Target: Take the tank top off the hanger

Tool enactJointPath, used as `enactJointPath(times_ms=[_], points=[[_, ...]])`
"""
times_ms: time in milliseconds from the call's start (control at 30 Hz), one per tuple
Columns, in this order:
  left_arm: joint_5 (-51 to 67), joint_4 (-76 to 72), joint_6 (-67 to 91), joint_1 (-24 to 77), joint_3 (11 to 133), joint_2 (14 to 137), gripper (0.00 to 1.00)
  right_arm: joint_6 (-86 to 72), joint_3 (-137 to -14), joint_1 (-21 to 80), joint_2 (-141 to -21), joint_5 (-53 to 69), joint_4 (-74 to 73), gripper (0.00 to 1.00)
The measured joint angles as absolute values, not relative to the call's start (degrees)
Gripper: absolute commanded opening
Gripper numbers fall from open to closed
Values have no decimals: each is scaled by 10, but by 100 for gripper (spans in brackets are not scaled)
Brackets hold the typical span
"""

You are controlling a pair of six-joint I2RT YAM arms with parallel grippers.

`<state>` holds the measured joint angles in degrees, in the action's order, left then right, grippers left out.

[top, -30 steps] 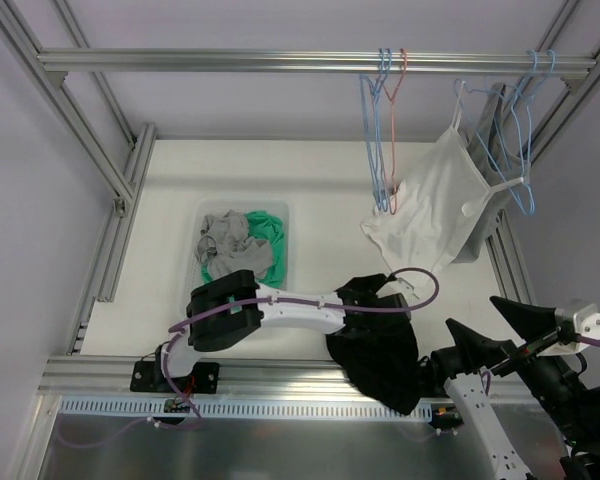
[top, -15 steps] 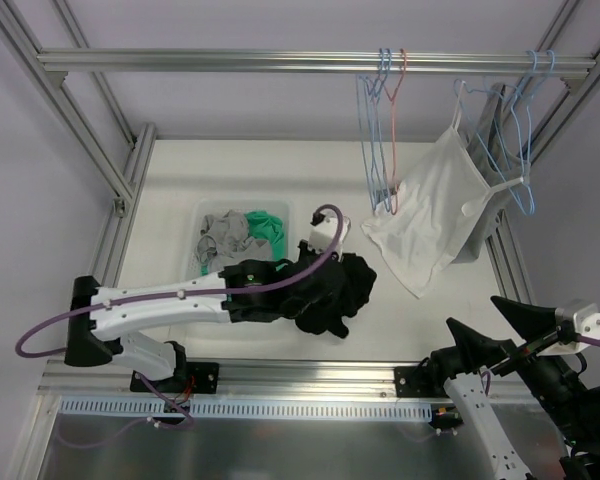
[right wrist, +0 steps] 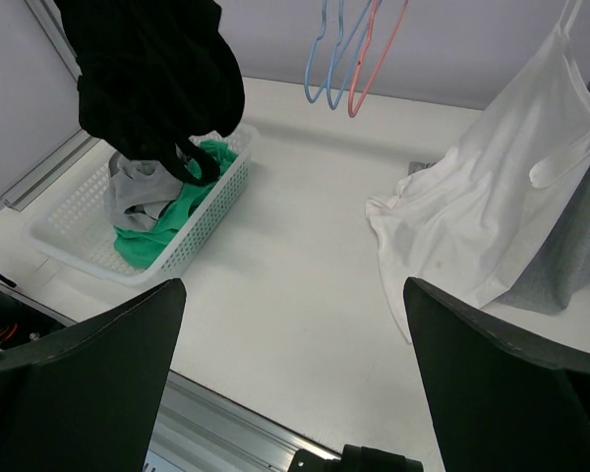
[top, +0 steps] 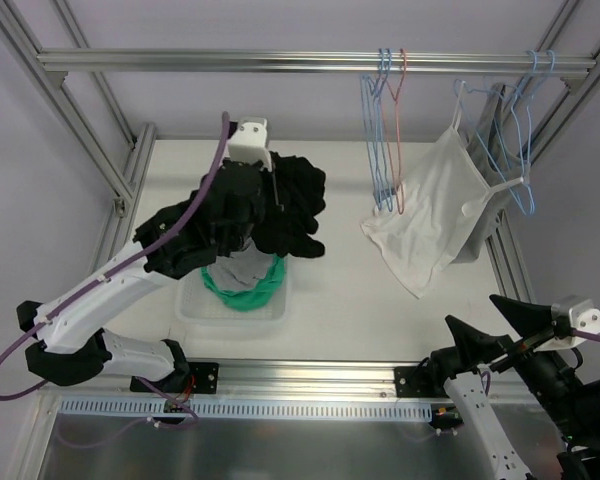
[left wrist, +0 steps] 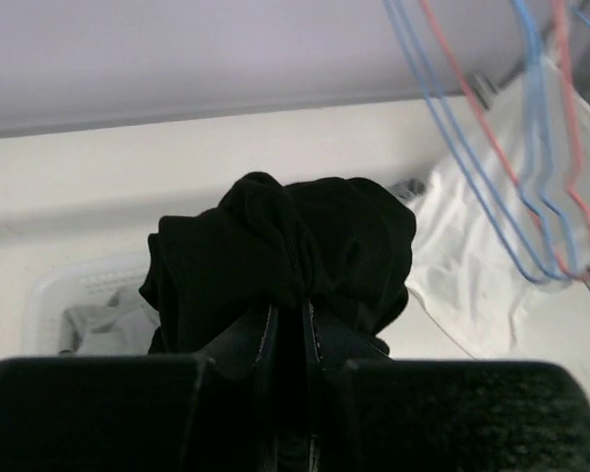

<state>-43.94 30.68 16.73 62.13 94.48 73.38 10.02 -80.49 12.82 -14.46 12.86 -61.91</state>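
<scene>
My left gripper [top: 278,198] is shut on a bunched black tank top [top: 292,205] and holds it in the air over the white basket [top: 193,312]. In the left wrist view the jaws [left wrist: 293,313] pinch the black cloth [left wrist: 285,236] tightly. A white tank top [top: 430,215] hangs on a light blue hanger [top: 515,185] at the right, its hem resting on the table. My right gripper [top: 495,322] is open and empty near the table's front right. Between its fingers [right wrist: 295,374] is bare table.
The basket holds a green garment [top: 248,290] and a grey one [top: 235,268]. Empty blue and red hangers [top: 385,150] hang from the top rail [top: 310,62]. A grey garment [top: 480,238] hangs behind the white top. Aluminium frame posts border the table.
My left arm has swung the black tank top from the front centre of the table leftward and up, to above the basket. The right arm has not moved.
</scene>
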Motion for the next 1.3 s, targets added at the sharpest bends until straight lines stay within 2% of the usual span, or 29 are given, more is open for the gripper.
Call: enactJointPath(times_ms=[267, 433, 967, 1300], points=[[-348, 321, 163, 444, 917, 712, 0, 100, -790, 128, -145, 129, -611, 100], [-304, 325, 174, 372, 857, 712, 0, 100, -783, 128, -145, 129, -603, 99], [-232, 316, 311, 324, 614, 717, 0, 99, -769, 128, -145, 138, -592, 99], [-143, 286, 348, 273, 607, 884, 0, 97, -742, 128, -143, 148, -585, 100]])
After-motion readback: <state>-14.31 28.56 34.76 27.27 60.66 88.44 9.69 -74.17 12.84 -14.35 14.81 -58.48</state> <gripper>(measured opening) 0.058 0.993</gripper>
